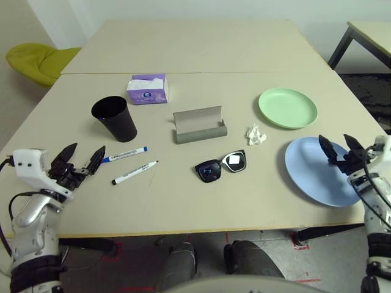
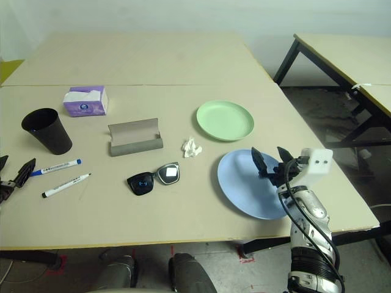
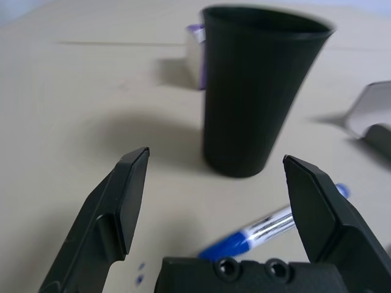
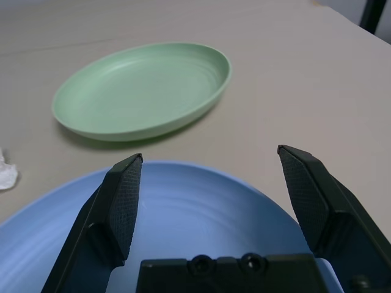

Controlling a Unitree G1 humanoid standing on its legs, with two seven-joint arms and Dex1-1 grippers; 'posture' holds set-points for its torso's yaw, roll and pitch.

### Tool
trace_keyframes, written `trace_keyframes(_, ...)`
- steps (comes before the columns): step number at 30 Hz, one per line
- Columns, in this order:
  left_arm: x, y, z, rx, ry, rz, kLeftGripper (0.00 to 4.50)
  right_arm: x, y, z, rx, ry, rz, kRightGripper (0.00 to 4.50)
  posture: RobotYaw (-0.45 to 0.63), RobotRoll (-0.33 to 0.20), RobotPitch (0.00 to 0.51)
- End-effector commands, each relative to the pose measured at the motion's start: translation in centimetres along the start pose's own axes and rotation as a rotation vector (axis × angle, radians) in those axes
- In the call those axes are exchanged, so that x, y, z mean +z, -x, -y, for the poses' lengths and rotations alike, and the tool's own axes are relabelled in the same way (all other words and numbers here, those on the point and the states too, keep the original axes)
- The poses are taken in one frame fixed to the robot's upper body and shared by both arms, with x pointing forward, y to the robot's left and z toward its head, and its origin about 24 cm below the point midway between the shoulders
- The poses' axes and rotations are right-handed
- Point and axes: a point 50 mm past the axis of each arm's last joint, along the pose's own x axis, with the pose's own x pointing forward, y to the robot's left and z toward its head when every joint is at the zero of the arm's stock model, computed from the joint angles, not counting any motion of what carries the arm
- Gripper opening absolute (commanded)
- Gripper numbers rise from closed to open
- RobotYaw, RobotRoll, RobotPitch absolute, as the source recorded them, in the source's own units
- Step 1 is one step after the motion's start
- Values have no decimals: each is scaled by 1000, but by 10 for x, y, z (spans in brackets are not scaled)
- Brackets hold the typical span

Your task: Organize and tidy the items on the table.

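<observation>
Just now both claws are spread wide and grasp nothing: the left claw (image 1: 79,157) hovers near the two white marker pens (image 1: 124,154) and the black cup (image 1: 115,118), the right claw (image 2: 273,161) over the light blue plate (image 1: 311,174). Mid-bench (image 1: 183,55) lie the black sunglasses (image 1: 221,166), grey glasses case (image 1: 199,126), crumpled white tissue (image 1: 255,135) and pale green plate (image 1: 288,108).
</observation>
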Motion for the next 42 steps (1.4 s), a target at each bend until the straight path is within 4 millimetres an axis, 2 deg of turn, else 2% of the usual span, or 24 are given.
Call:
trace_keyframes(1,4,-9,6,-168,15,-12,4452,6,12,4,-35,12,-27,4500,-152,0,101)
trace_keyframes(6,7,-16,21,-424,-3,-63,4452,20,26,9,-59,80,-23,4500,-183,0,94)
trace_keyframes(10,14,-22,45,-681,2,-103,4452,28,34,16,-75,118,-29,4500,-181,0,88)
trace_keyframes(15,24,-28,67,-851,38,-115,4452,38,41,27,-88,166,-55,4500,-192,0,86)
trace_keyframes(18,21,-25,79,-962,-52,-159,4452,45,49,36,-84,186,-104,4500,-202,0,86)
trace_keyframes(21,18,-24,87,-1049,-145,-176,4452,48,61,46,-75,198,-232,4500,-216,0,90)
trace_keyframes(25,15,-27,88,-1084,-213,-159,4452,48,74,51,-84,141,-425,4500,-224,0,94)
trace_keyframes(28,11,-30,86,-1081,-216,-152,4452,46,75,37,2,90,-519,4500,-232,0,96)
trace_keyframes(34,0,-29,89,-1089,-217,-140,4452,42,67,14,85,9,-603,4500,-223,0,101)
trace_keyframes(42,-3,-24,92,-1069,-215,-125,4452,36,58,11,95,4,-679,4500,-198,0,106)
